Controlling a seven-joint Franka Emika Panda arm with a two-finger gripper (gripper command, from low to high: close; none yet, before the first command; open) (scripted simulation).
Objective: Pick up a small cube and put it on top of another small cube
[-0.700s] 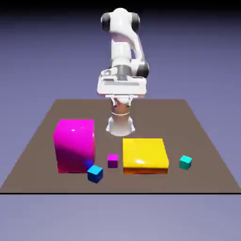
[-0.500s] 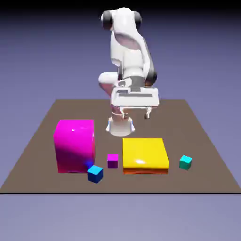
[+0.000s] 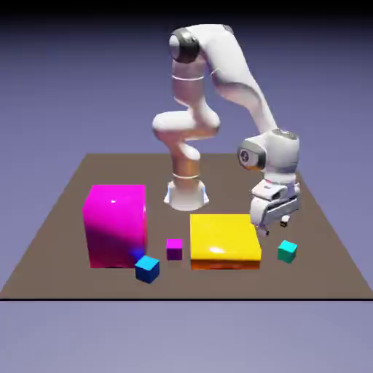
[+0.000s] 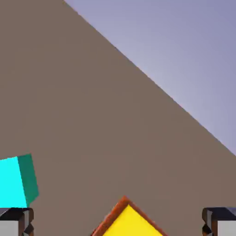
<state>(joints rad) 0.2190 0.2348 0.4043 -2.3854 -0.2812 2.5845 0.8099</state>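
Teal cube sitting off-centre, by one fingertip in hand view; claw gaping wide, empty. Needing sideways centring, squaring to cube faces, then straight descent, clearing yellow block.

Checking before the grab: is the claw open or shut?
Open: in the hand view the claw's two tips stand wide apart, nothing gripped between them.
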